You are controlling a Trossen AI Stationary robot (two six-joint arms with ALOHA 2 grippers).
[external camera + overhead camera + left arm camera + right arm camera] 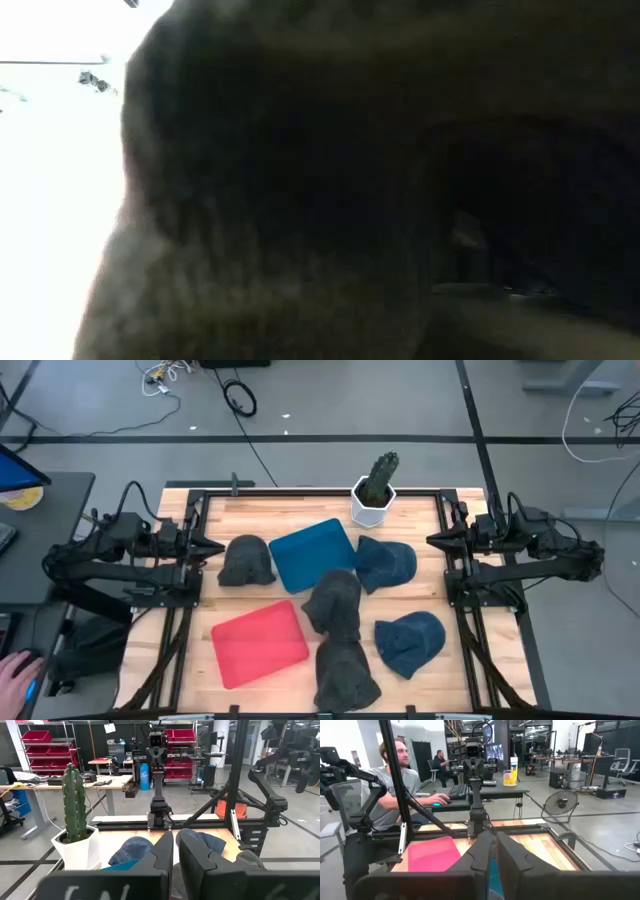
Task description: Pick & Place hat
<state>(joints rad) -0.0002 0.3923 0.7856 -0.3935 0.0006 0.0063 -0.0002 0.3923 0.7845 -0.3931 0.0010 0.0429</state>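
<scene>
The pale wooden tabletop (250, 510) carries everything. A flat red rectangular mat (258, 643) lies toward the front-left corner, and a flat blue rectangular mat (312, 553) lies nearer the rear edge, about mid-width. Five soft cloth hats are spread around them. A dark grey hat (346, 673) lies at the front edge, so close to the low camera that it fills that view. A second dark grey hat (335, 603) touches it just behind, overlapping the blue mat's corner. A third dark grey hat (245, 561) lies by the left edge, beside the blue mat. One blue denim hat (411, 641) lies toward the front-right corner; another blue denim hat (386, 563) lies right of the blue mat. A green cactus in a white pot (376, 491) stands at the rear edge. The left gripper (214, 547) hangs at the left edge, jaws closed on nothing. The right gripper (434, 540) hangs at the right edge, likewise closed and empty.
</scene>
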